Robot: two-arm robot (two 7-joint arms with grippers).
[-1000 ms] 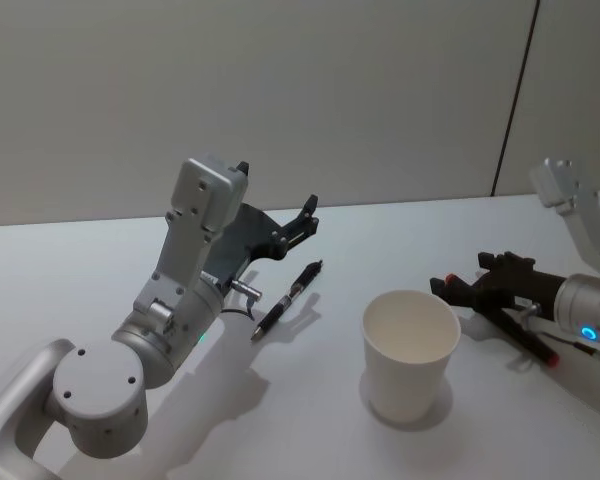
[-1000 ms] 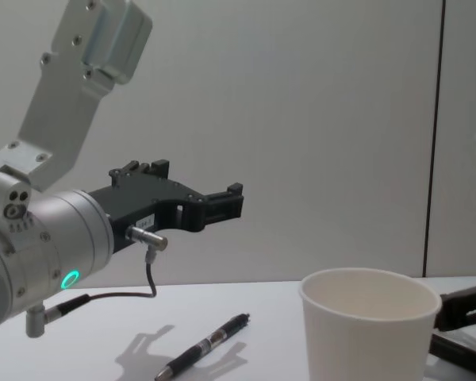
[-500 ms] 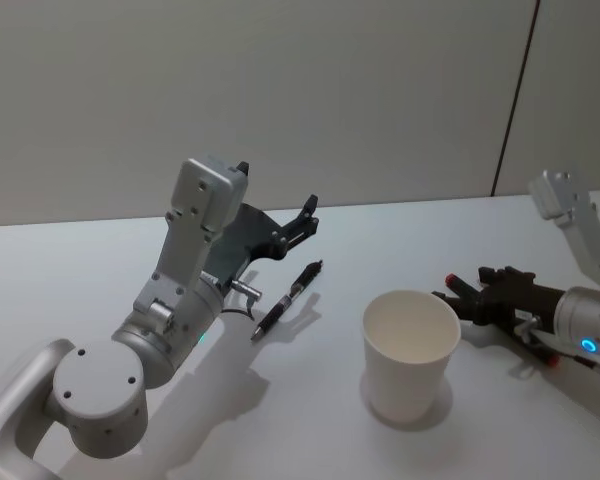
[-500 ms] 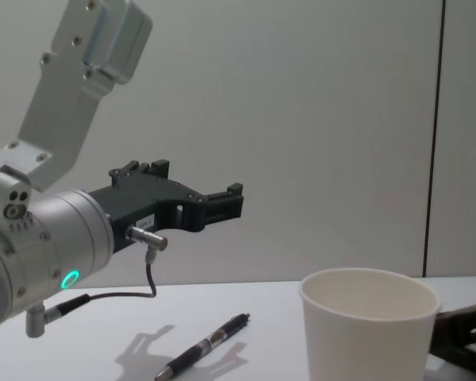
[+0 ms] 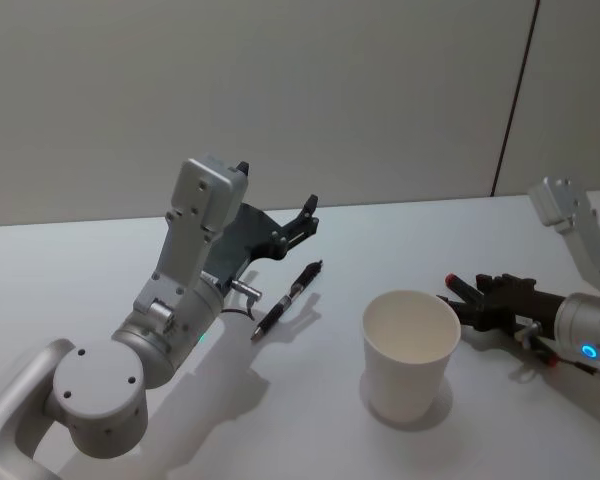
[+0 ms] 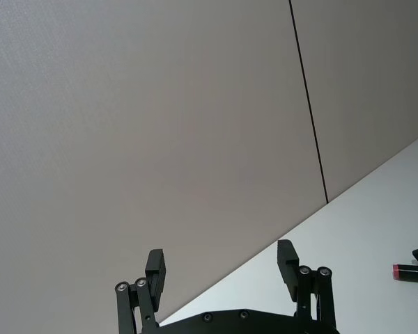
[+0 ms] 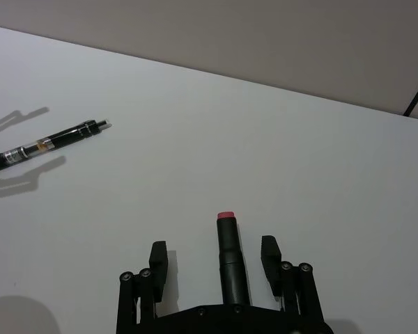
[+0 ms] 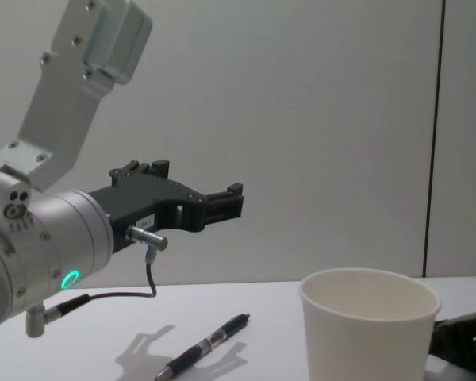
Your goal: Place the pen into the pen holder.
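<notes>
The pen holder (image 5: pixel 410 350), a wide white paper cup (image 8: pixel 369 325), stands upright at the front centre of the table. A black pen (image 5: pixel 287 299) lies flat to its left (image 8: pixel 206 347), also seen far off in the right wrist view (image 7: pixel 45 145). A second dark pen with a red end (image 7: pixel 228 257) lies on the table between the open fingers of my right gripper (image 7: pixel 214 252), with a gap on each side. That gripper (image 5: pixel 458 297) sits low, just right of the cup. My left gripper (image 5: pixel 308 215) hangs open above the black pen (image 8: pixel 230 202), holding nothing (image 6: pixel 221 259).
The white table (image 5: pixel 400 240) runs back to a plain grey wall with a dark vertical seam (image 5: pixel 515 100). My left arm's large grey elbow and base (image 5: pixel 95 395) fill the front left.
My right gripper has sunk lower over the red-ended pen. The left arm, the black pen and the cup have not moved.
</notes>
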